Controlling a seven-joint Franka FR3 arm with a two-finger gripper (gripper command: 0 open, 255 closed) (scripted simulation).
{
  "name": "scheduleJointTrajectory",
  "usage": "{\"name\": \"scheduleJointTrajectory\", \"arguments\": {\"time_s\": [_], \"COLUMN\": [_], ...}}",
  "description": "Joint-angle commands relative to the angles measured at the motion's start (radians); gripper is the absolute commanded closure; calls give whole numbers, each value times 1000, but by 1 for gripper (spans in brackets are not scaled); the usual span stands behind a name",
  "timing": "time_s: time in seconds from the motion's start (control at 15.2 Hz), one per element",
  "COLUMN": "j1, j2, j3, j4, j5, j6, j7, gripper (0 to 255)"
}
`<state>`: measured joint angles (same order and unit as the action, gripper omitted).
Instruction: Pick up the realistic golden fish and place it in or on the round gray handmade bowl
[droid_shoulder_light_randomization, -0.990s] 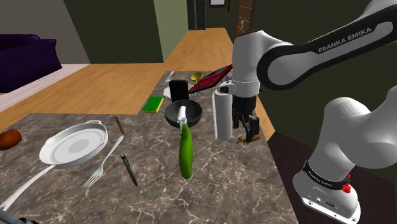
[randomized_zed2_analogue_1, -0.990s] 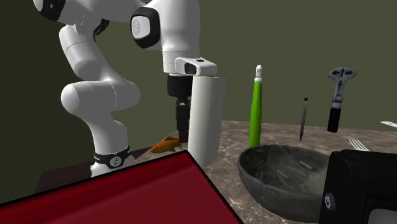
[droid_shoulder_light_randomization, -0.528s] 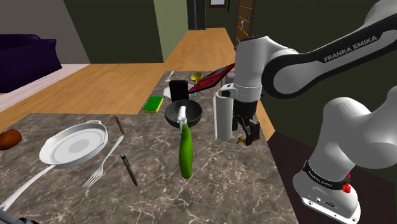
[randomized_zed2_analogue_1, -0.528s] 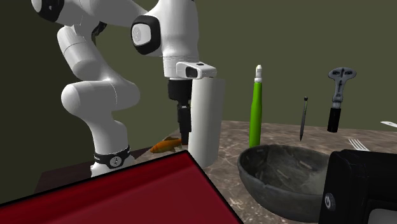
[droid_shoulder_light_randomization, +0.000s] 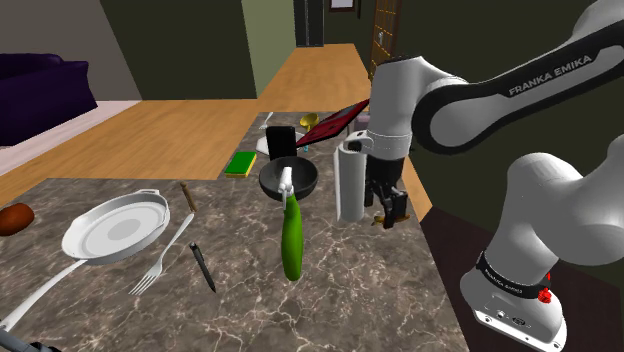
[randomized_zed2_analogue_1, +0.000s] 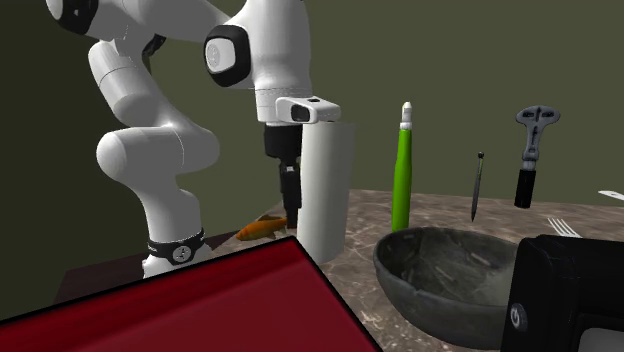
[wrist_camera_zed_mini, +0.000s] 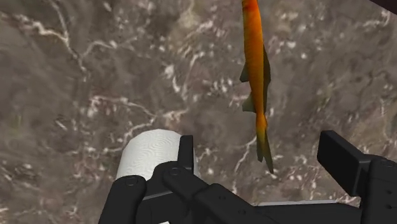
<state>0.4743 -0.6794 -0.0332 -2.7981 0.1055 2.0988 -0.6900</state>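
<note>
Gripper (wrist_camera_zed_mini: 261, 146): released. The two black fingers stand well apart and grasp nothing.

Fish (wrist_camera_zed_mini: 254, 70): orange, lying flat on the marble counter (wrist_camera_zed_mini: 95, 76). Its tail tip reaches into the gap between the fingers and touches neither. The body runs straight away from the gripper, and its head end is cut off at the edge of the wrist view.

Roll (wrist_camera_zed_mini: 156, 156): white, upright, just beside the outer face of one finger.

In the second exterior view, the gripper (randomized_zed2_analogue_1: 291, 205) hangs vertically just over the fish (randomized_zed2_analogue_1: 262, 227). The roll (randomized_zed2_analogue_1: 325, 190) hides one side of the gripper, and a red slab (randomized_zed2_analogue_1: 200, 300) in the foreground covers the counter under the fish. Whether the fingertips touch the counter cannot be told.

In the shoulder view, the gripper (droid_shoulder_light_randomization: 388, 210) stands low beside the roll (droid_shoulder_light_randomization: 350, 180), near the counter's edge. The dark gray bowl (droid_shoulder_light_randomization: 290, 180) sits on the far side of the roll, with a green bottle (droid_shoulder_light_randomization: 291, 235) near it.
</note>
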Motion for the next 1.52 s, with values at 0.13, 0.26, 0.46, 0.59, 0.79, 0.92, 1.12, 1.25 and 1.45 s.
{"name": "scheduleJointTrajectory", "arguments": {"time_s": [0.13,0.26,0.46,0.59,0.79,0.92,1.12,1.25,1.45], "j1": [3,-1,-18,19,26,26,25,25,24], "j2": [114,128,92,64,38,22,3,-9,-23], "j3": [-5,-8,-29,-16,-23,-23,-23,-22,-21], "j4": [-22,-5,-1,-20,6,25,54,75,107], "j5": [15,12,-2,3,-6,-9,-11,-13,-14], "j6": [67,62,23,16,-35,-68,-117,-149,-195], "j7": [-15,-18,-45,7,18,23,28,32,37], "gripper": [255,255,255,255,255,255,255,255,255]}}
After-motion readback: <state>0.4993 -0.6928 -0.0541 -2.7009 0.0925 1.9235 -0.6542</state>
